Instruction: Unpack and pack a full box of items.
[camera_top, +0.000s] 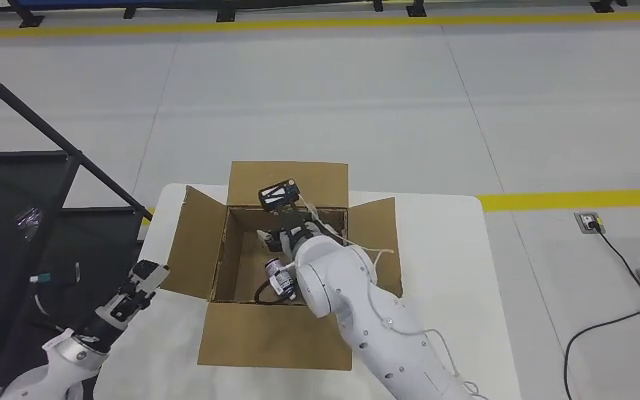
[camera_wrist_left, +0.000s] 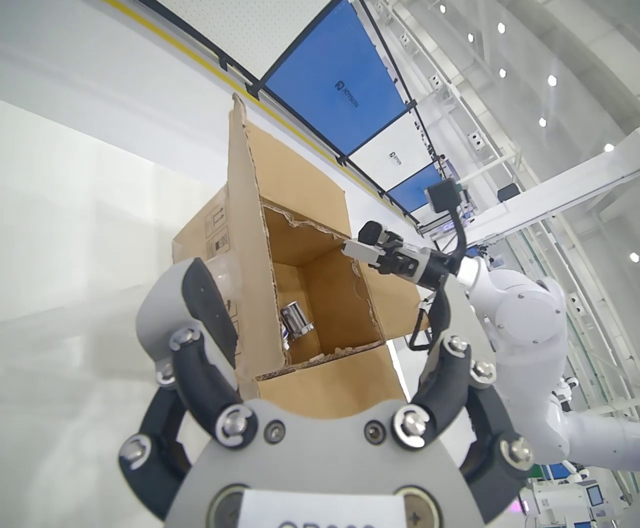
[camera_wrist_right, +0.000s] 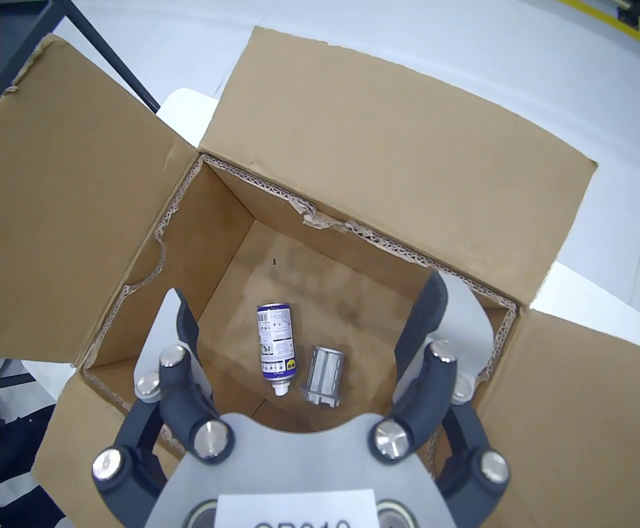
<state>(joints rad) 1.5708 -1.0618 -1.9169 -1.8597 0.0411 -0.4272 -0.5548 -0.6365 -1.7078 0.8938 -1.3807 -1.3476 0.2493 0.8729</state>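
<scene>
Cardboard box (camera_top: 290, 180) stands mid-frame in the top view. My right claw (camera_wrist_right: 307, 295) hangs released above its opening. The spray can (camera_wrist_right: 276, 345) lies flat on the floor straight below, its length crossing my closing line. My left claw (camera_top: 148, 270), also released, is farther, outside at lower left.

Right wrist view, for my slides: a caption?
Open right gripper above a cardboard box holding a spray can and a metal cylinder.
</scene>
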